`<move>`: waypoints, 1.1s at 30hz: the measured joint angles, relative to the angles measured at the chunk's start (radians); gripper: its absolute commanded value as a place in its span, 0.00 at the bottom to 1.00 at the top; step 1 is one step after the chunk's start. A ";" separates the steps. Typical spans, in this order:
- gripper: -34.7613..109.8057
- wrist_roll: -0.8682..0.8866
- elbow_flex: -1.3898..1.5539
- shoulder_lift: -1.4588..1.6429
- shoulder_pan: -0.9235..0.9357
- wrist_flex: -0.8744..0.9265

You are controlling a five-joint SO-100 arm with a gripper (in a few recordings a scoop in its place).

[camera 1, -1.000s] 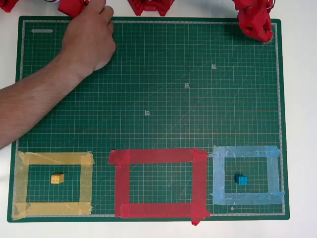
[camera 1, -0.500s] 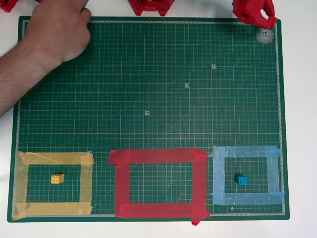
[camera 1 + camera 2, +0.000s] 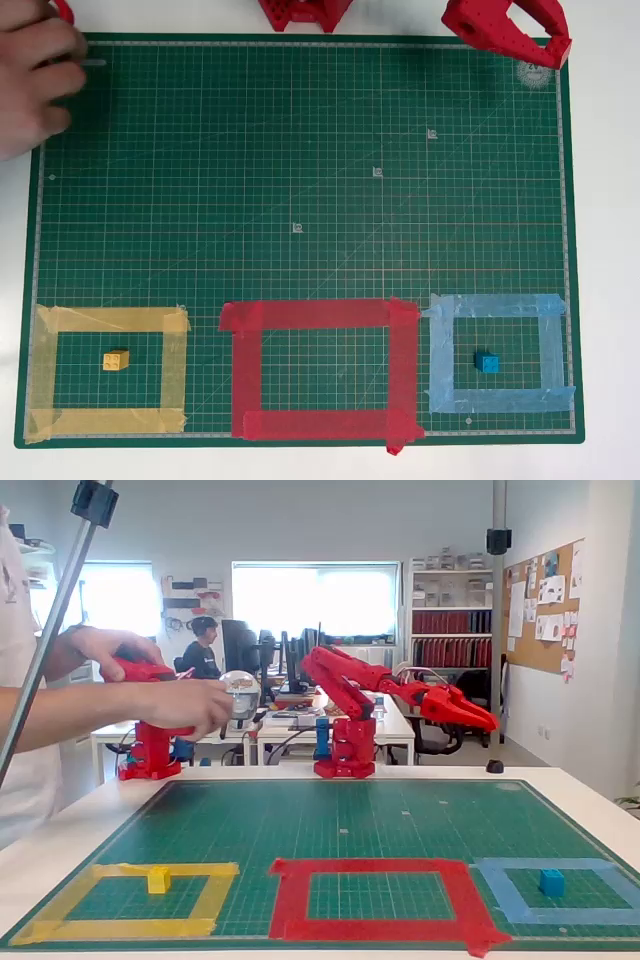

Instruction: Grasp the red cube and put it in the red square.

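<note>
The red cube is out of view. The red square (image 3: 310, 315) is a frame of wide red tape at the front middle of the green mat, with nothing inside it; the fixed view shows the red square (image 3: 370, 868) between the two other frames. My red gripper (image 3: 555, 50) hangs over the mat's far right corner. In the fixed view the gripper (image 3: 485, 720) is raised well above the table, pointing right, its jaws a little apart and most likely something between them.
A yellow cube (image 3: 115, 360) lies inside the yellow tape frame (image 3: 110, 320) at front left. A blue cube (image 3: 486, 362) lies inside the light-blue frame (image 3: 495, 305) at front right. A person's hand (image 3: 30, 80) hovers at the mat's far left corner.
The person's hand has drawn back to the left, still over the mat's far left corner. The gripper has shifted at the far right corner and now stretches sideways.
</note>
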 measured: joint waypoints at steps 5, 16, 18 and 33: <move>0.23 0.000 0.048 0.130 0.201 0.002; 0.23 0.003 0.209 0.471 0.664 0.063; 0.23 0.003 0.213 0.491 0.736 0.095; 0.23 0.003 -0.135 -0.078 0.963 0.207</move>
